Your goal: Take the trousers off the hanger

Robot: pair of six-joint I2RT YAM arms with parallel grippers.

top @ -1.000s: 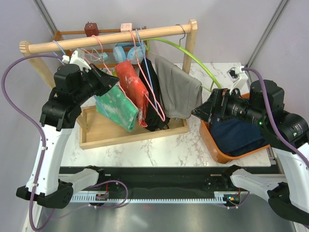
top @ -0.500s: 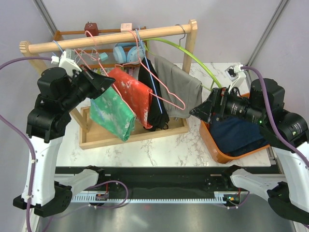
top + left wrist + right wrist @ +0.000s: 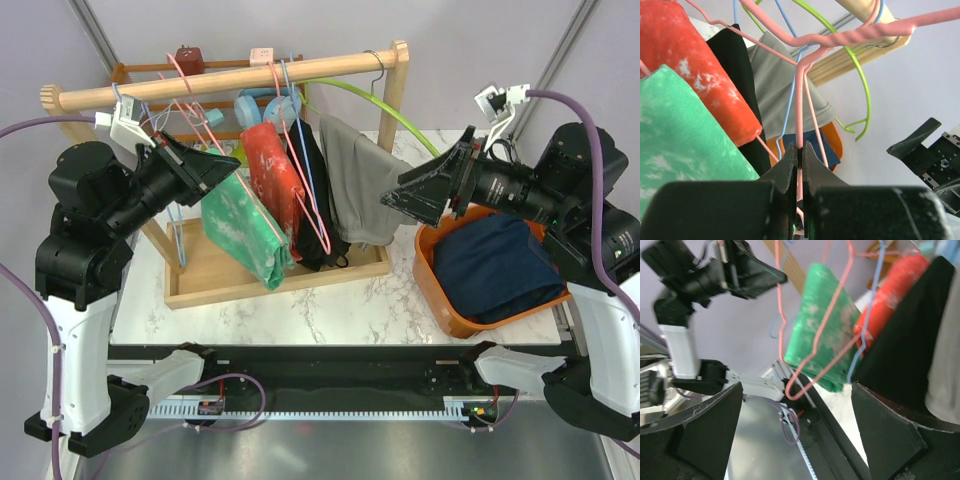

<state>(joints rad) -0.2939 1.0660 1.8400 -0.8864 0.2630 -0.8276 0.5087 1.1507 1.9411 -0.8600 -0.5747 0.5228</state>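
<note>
Pink hanger clamped by left gripper; right gripper, fingers apart, faces green trousers. Next: close on trousers, pull them off

Found mint-green trousers with white mottling folded and draped on a pink wire hanger. Hanging at a tilt, lower end swung right, touching a red garment alongside. Not yet off the hanger. Found dark navy denim trousers folded flat inside an orange tub on the worktop, well apart to the right.
</note>
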